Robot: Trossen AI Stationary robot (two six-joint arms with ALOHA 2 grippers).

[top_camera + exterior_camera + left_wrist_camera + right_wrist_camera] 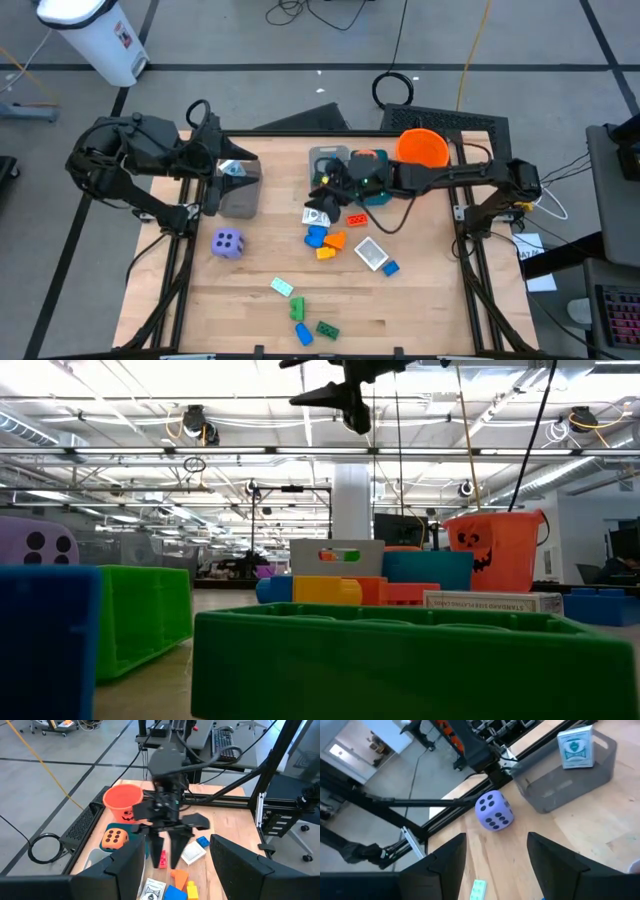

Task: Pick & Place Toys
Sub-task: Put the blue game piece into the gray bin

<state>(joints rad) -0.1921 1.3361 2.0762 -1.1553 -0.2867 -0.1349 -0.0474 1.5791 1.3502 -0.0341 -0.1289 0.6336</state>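
- A wooden table (420,300) seen from above, with two dark robot arms reaching in from its left and right edges.
- The left hand (222,168) hovers near the far left corner, over a grey bin (240,190). Its fingers stand apart with nothing between them.
- The grey bin (570,780) holds a white packet (576,749) standing upright against its wall.
- The right hand (325,195) is near the middle of the table, towards the far edge. In the left wrist view the right hand (170,851) points down above the toys, fingers spread, nothing visibly held.
- A red brick (162,859) lies on the table, well below its fingertips.
- A purple die (228,243) with dark dots sits alone on the left part of the table, near the grey bin.
- An orange die (114,838) with black dots sits in a teal bin (372,192) near the far edge, beside an orange bucket (422,148).
- Blue and orange bricks (325,242) cluster at the table's middle, just beside a second white packet (317,215).
- A third white packet (371,253) lies flat to their right, with a small blue brick (390,267) just beside it.
- A pale green brick (282,287) and darker green bricks (326,328) with a blue one lie near the front edge.
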